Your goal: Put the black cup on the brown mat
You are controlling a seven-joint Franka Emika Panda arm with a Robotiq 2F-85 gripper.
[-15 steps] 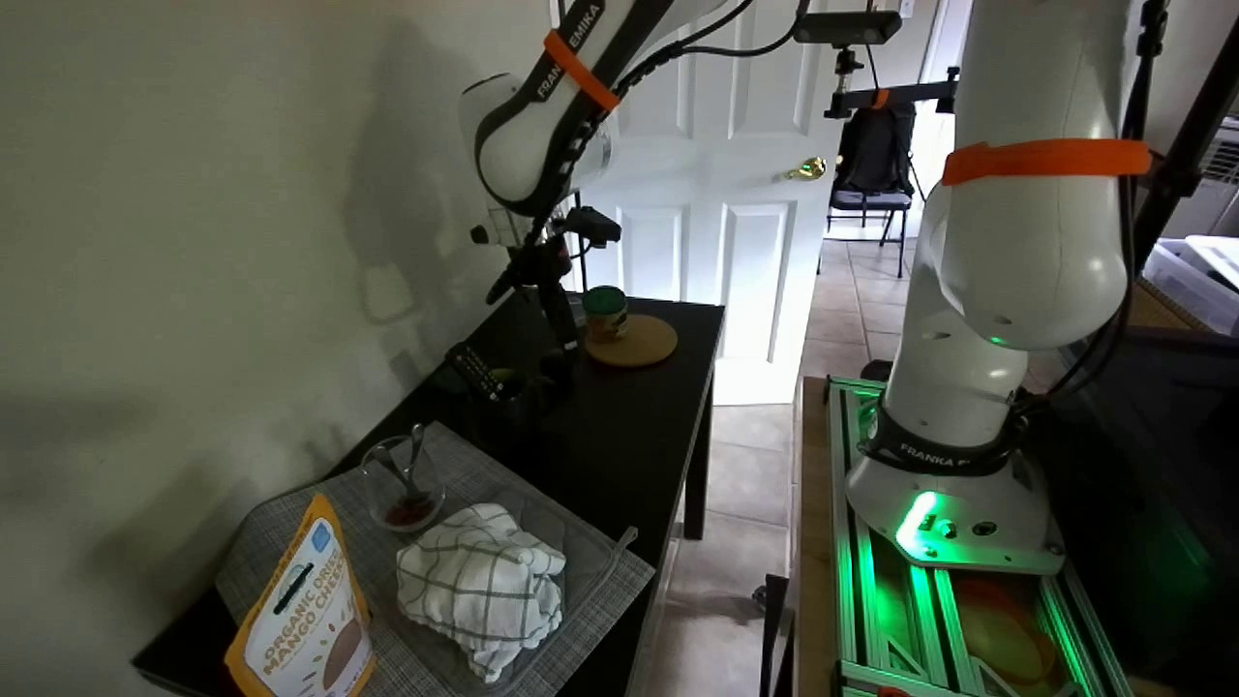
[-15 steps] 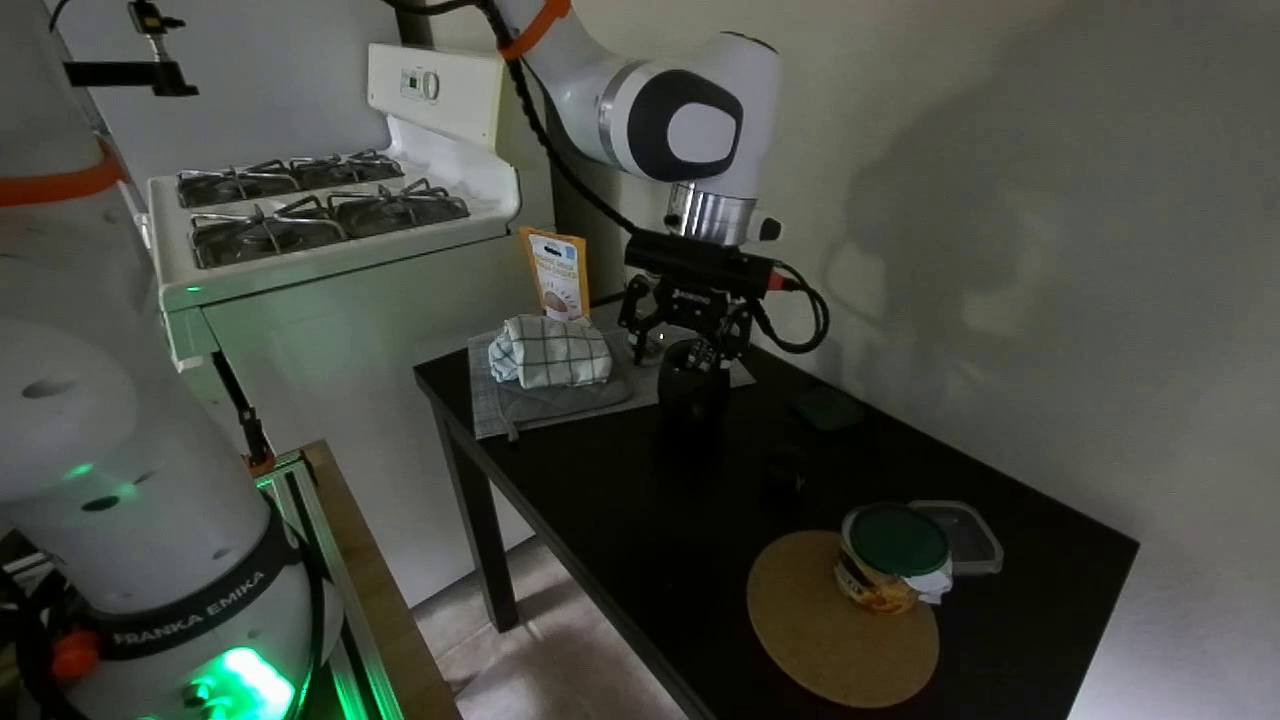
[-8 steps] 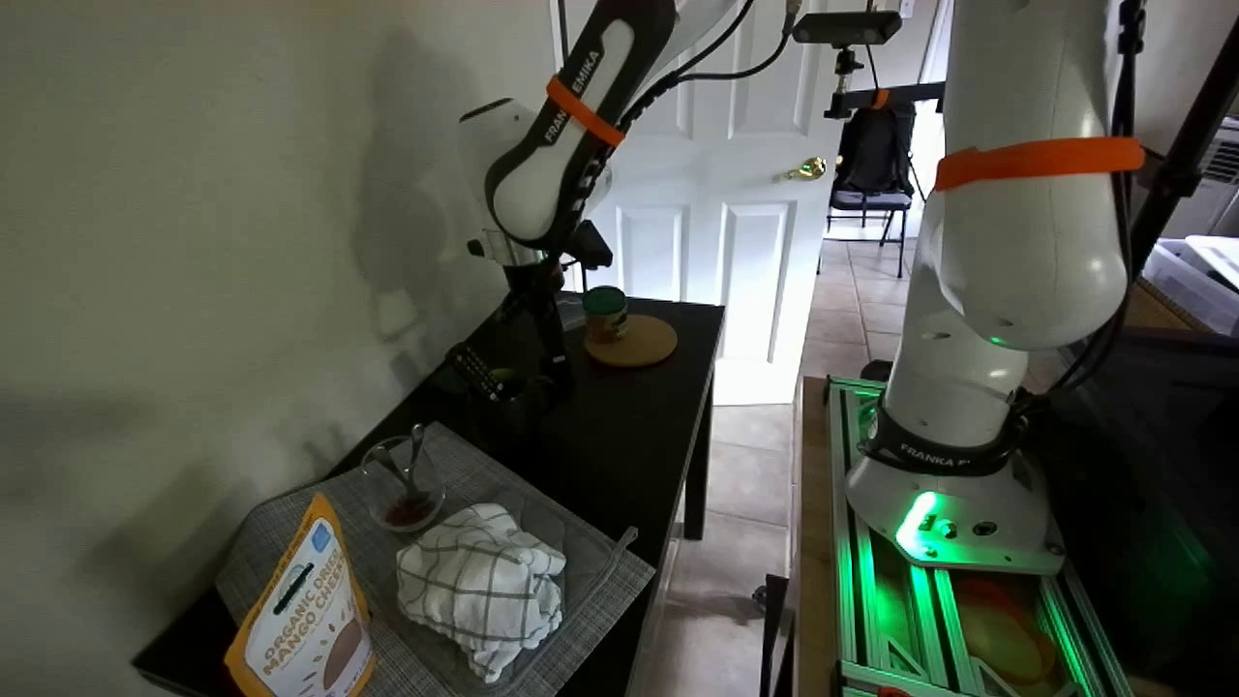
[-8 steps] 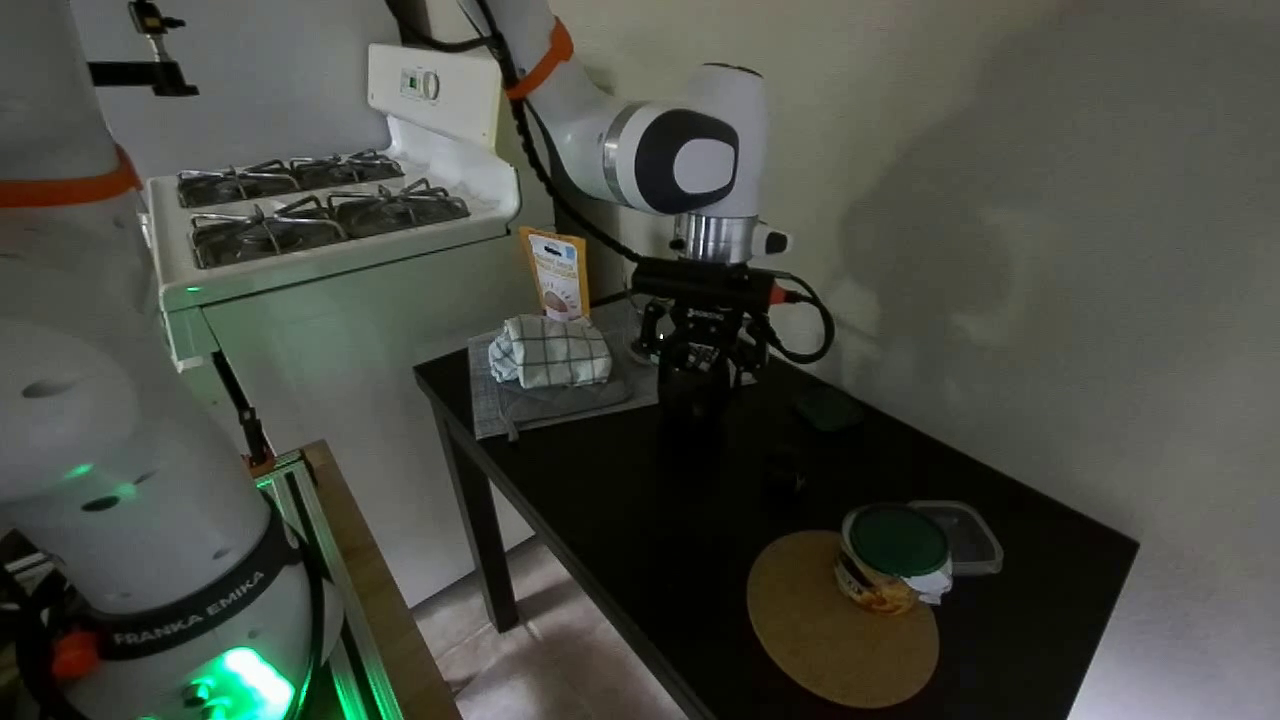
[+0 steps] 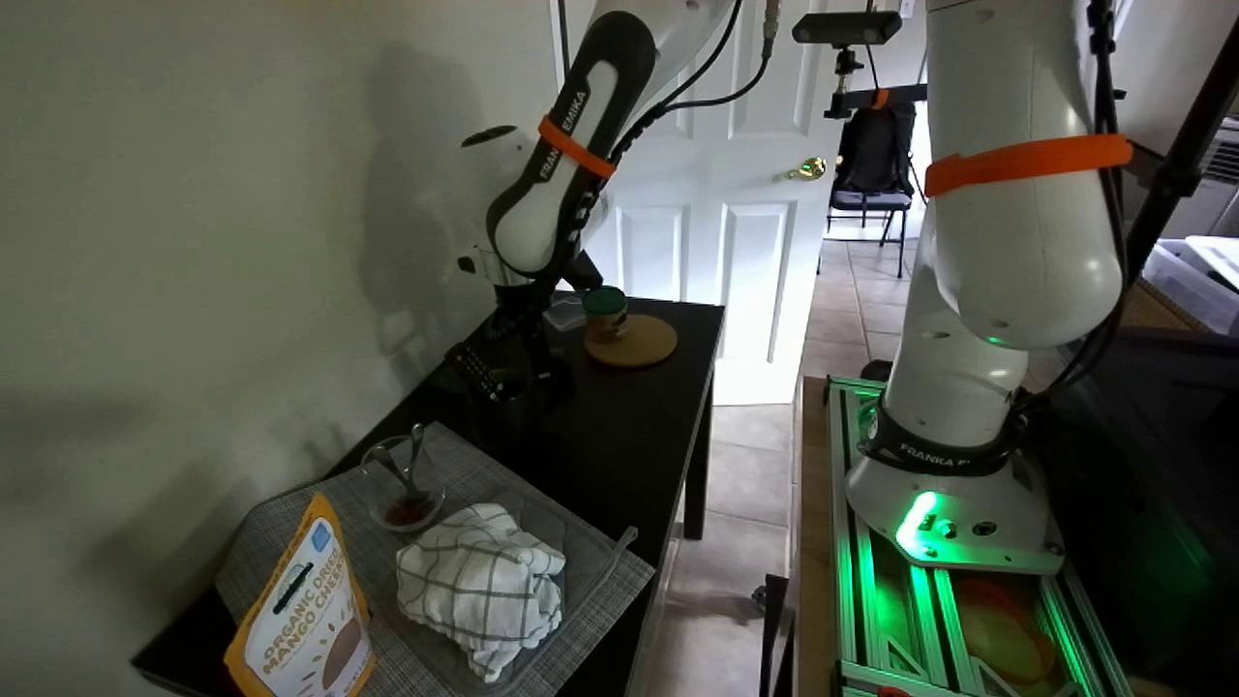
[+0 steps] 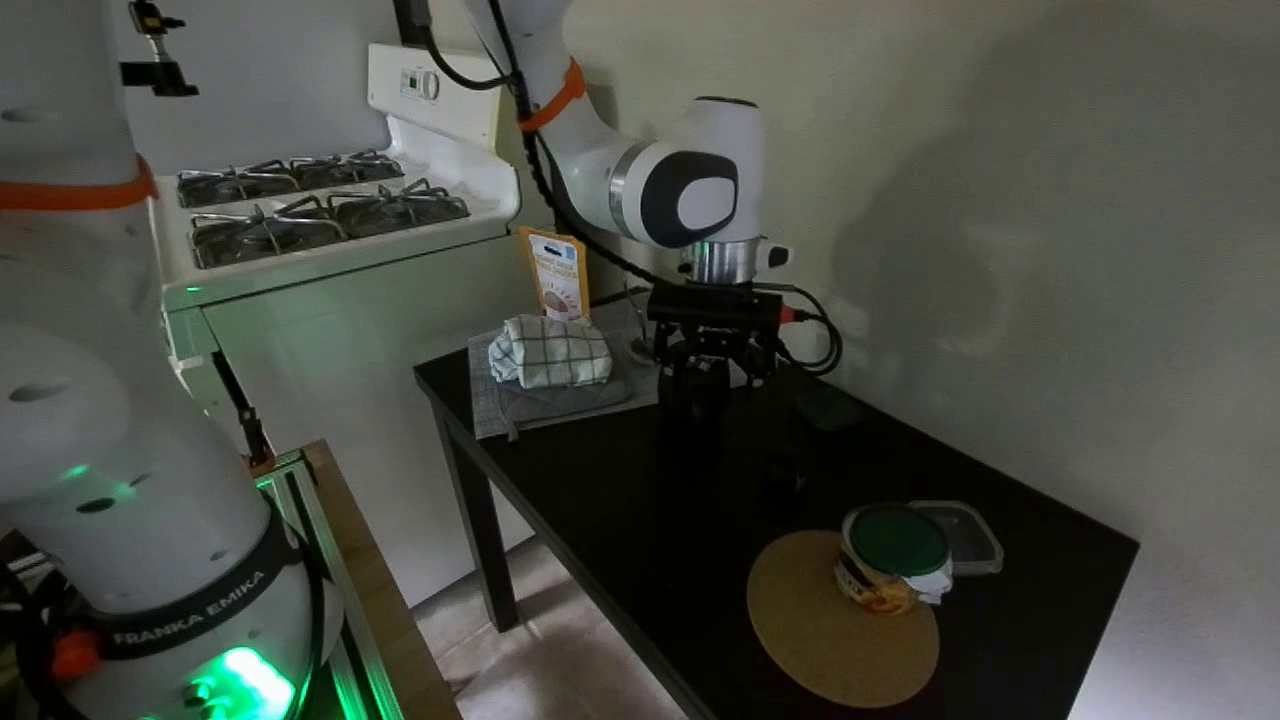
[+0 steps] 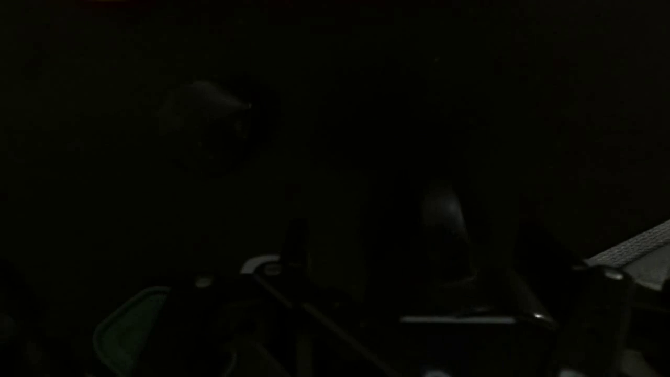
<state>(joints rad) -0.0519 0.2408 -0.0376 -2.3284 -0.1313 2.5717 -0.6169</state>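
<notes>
The wrist view is very dark. A black cup [image 6: 692, 405] stands on the black table; its glossy handle [image 7: 446, 214] faintly shows in the wrist view. A dark remote-like stick [image 5: 474, 373] leans at the cup in an exterior view. My gripper [image 6: 710, 375] points down, low over the cup, with its fingers apart on either side of it. In the wrist view the gripper [image 7: 416, 241] also looks open; whether a finger touches the cup cannot be told. The round brown mat [image 6: 800, 630] lies toward the table's other end, bearing a green-lidded tub [image 6: 890, 560].
A small dark object [image 6: 785, 475] stands between cup and mat; a dim rounded thing [image 7: 204, 115] shows in the wrist view. A dark green flat piece [image 6: 828, 408] lies near the wall. A clear container [image 6: 965, 540], checkered cloth [image 5: 484, 581], snack bag [image 5: 315, 620] and glass [image 5: 402, 494] stand around.
My gripper has come down from above the cup to low around it, the forearm lowering in both exterior views. The fingers stay apart. The cup, mat and tub have not visibly moved.
</notes>
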